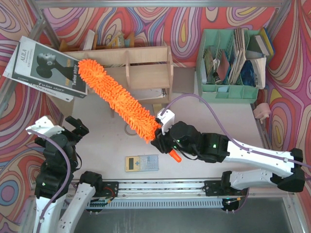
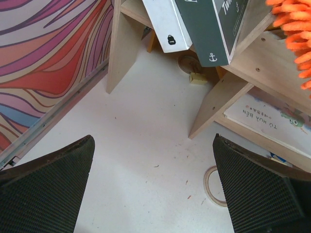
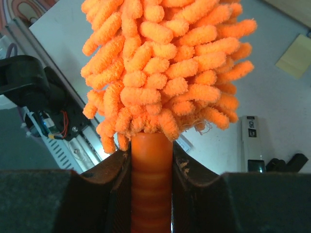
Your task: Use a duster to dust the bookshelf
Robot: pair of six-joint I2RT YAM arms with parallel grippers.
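Note:
The plywood bookshelf (image 1: 146,73) stands at the back middle of the table, with books leaning out of its left end. The long orange duster (image 1: 116,97) slants from my right gripper up to the shelf's left compartment, its fluffy tip against the shelf top there. My right gripper (image 1: 163,141) is shut on the duster's orange handle (image 3: 150,184), just below the fluffy head (image 3: 165,68). My left gripper (image 1: 75,127) stands open at the near left, over bare table in front of the bookshelf's leg (image 2: 214,104), with nothing between its fingers (image 2: 252,189).
A cream and pale-blue calculator (image 1: 142,163) lies near the front edge. A mint-green file organiser (image 1: 231,60) full of papers stands at the back right. A large black-and-white book (image 1: 46,68) leans out at the shelf's left. A tape ring (image 2: 211,184) lies on the table under the shelf.

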